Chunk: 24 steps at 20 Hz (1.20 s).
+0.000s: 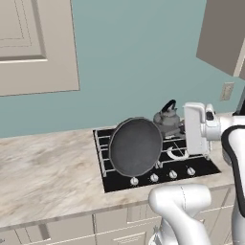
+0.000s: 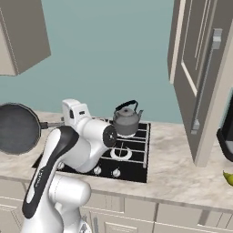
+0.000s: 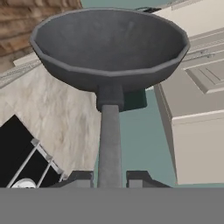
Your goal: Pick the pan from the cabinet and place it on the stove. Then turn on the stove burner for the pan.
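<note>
My gripper is shut on the long handle of the pan, whose dark grey bowl sticks out ahead of the fingertips. The pan hangs in the air, tipped on its side, above the left half of the black stove. From the other side, the pan floats left of the stove, with the gripper at the handle's end. The cabinet door with its silver bar handle stands open at the right.
A grey kettle sits on the stove's back right burner. Knobs line the stove's front edge. Marbled counter stretches to the left. Another wall cabinet hangs upper left. A yellow object lies on the right counter.
</note>
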Motion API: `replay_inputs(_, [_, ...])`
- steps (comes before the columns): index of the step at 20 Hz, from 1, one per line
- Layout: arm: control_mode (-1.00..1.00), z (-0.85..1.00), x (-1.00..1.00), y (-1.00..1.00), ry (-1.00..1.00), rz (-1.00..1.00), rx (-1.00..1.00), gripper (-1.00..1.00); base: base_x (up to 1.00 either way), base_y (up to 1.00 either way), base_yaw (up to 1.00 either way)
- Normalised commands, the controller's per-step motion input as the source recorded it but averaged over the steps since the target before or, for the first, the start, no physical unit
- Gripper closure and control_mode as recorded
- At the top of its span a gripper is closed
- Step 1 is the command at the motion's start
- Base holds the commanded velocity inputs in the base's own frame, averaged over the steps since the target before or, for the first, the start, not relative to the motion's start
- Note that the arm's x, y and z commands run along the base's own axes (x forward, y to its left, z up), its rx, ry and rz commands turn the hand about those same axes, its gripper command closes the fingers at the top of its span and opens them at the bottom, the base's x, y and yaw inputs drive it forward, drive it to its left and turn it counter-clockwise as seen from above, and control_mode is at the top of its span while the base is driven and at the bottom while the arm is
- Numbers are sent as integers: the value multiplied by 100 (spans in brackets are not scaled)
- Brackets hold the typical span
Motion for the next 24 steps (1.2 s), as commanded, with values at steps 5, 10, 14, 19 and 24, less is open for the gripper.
replay_inputs(5, [-100, -10, 43, 23, 26, 0, -2, 100, 0, 0, 0])
replay_inputs(10, [-100, -13, 51, 12, 28, -2, 0, 100, 0, 0, 0])
replay_inputs(14, [-100, -16, 44, 4, 21, -11, 0, 100, 0, 0, 0])
replay_inputs(19, [-100, -28, 25, 5, 18, -21, 1, 100, 0, 0, 0])
replay_inputs(24, [-100, -24, 10, 0, 14, -26, 6, 100, 0, 0, 0])
